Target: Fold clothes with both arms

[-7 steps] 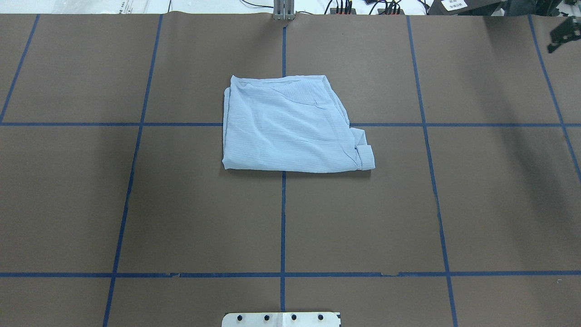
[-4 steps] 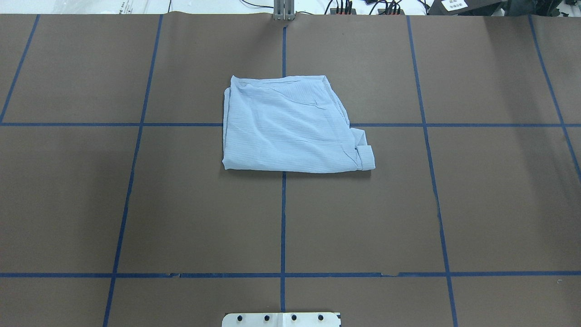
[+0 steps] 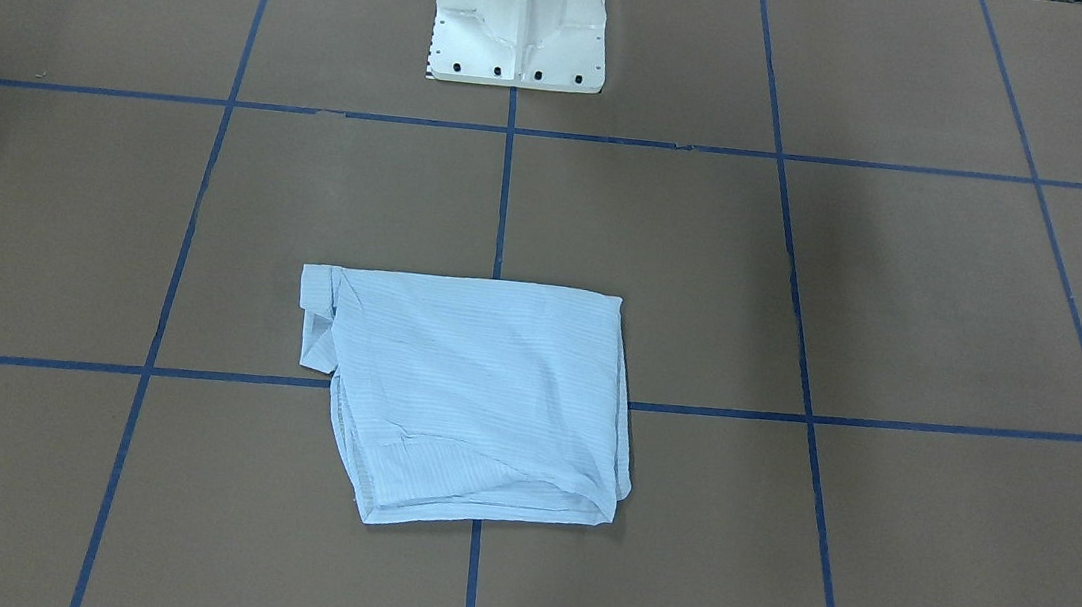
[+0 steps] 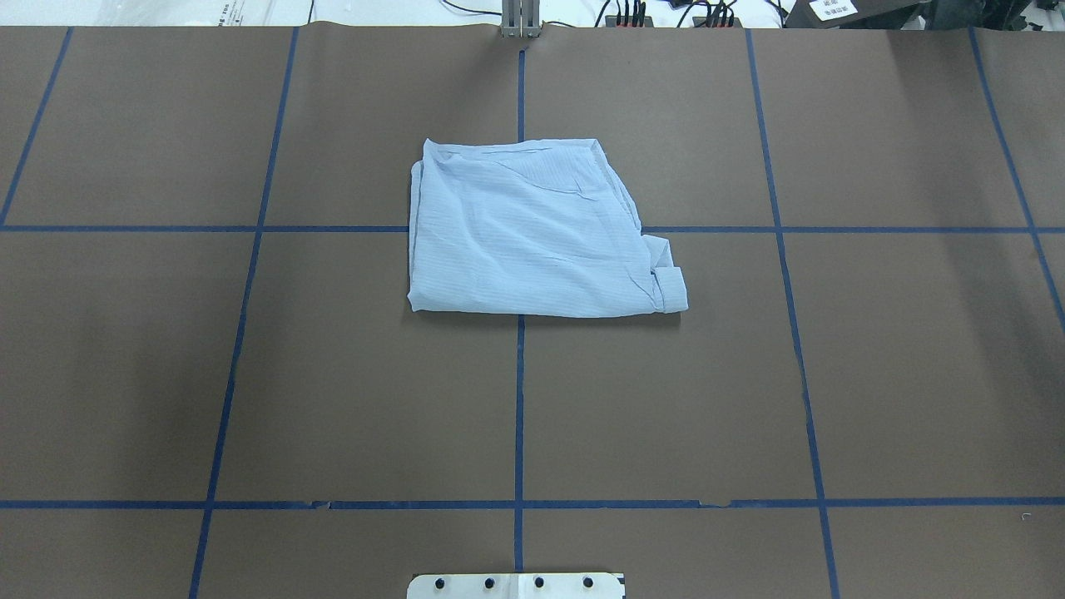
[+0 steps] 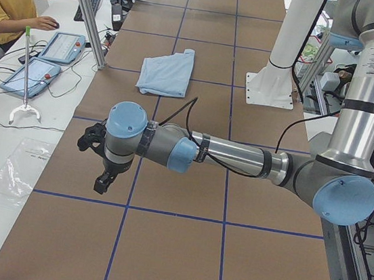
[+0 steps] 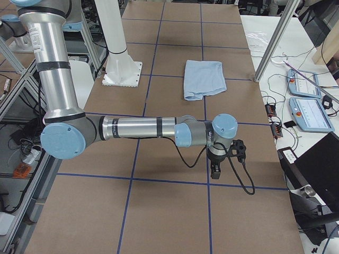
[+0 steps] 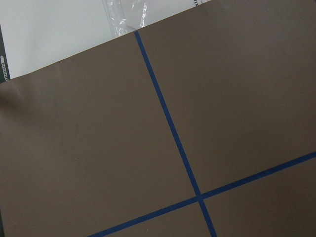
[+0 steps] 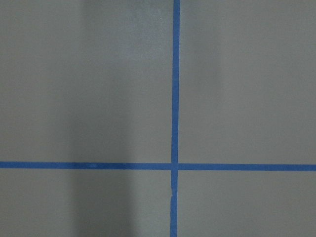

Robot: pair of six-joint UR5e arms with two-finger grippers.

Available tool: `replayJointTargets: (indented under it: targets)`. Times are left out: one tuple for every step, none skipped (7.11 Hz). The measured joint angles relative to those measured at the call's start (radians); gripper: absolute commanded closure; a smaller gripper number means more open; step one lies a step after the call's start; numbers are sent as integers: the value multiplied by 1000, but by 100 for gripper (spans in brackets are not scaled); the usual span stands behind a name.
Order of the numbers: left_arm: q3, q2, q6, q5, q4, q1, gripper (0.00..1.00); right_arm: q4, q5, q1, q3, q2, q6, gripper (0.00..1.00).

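Right pincer [image 6: 214,172] gone from overhead view, shirt [image 4: 532,233] folded flat

Overhead and front cameras face each other, sharing the shirt [image 4: 532,241]; wrist cameras look closely down.

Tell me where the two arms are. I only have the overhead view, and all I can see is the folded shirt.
Observer: The left arm reaches out over bare table, well away from the shirt, with the left end effector pointing down.
Operator: And the right arm?
Observer: It mirrors that on the other side. The right arm is stretched over bare table, and the right end effector is clear of the shirt.
Operator: Are they open or shut?
Observer: I cannot tell from the side views. The wrist cameras show mostly brown paper and blue tape.
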Motion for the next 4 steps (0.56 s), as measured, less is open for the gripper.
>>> replayJointTargets:
  targets:
    - [5, 28, -1, -2, -24, 0, 1, 0, 3, -2, 58, -49, 4, 0]
    - [10, 61, -2, -1, -69, 1, 1, -3, 6, -6, 138, -116, 5, 0]
    - [10, 85, 0, -1, -98, 0, 1, -8, 5, -19, 201, -167, 5, 0]
    - [-5, 98, 1, -2, -106, 0, 1, -10, 2, -40, 229, -187, 4, 0]
